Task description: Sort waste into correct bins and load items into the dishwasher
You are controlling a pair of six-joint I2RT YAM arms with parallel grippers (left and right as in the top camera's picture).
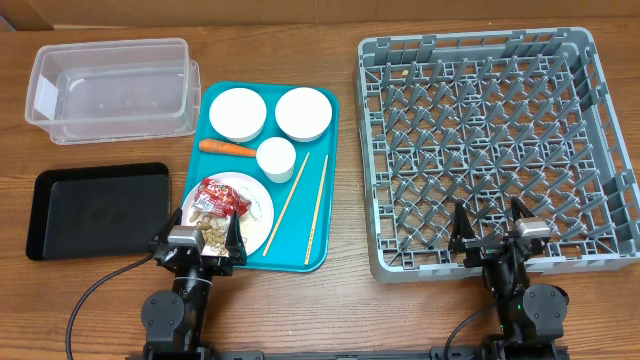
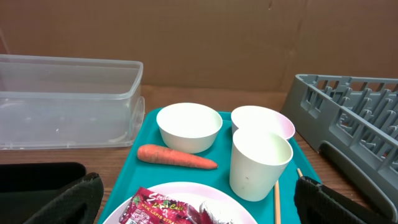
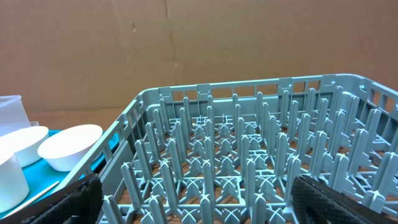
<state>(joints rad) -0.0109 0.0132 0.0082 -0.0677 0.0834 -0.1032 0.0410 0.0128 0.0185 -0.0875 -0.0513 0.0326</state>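
1. The grey dish rack (image 1: 480, 268) fills the right side. The right gripper (image 1: 488, 238) sits at its near wall, jaws spread wide and empty.
2. The teal tray (image 1: 292, 235) lies centre-left. The left gripper (image 1: 203, 243) is over its near corner, jaws also wide and empty.
3. The clear tub (image 1: 110, 45) stands far left, with the black tray (image 1: 95, 210) nearer.
4. At the teal tray's far end, a bowl (image 1: 237, 113) sits beside a second bowl (image 1: 303, 112).
5. The plate (image 1: 258, 205) at the near end carries the red wrapper (image 1: 220, 195).
6. The cup (image 1: 276, 159), carrot (image 1: 227, 148) and chopsticks (image 1: 287, 205) lie mid-tray.

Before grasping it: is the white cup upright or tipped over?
Upright: the cup stands on the teal tray, open mouth facing up.
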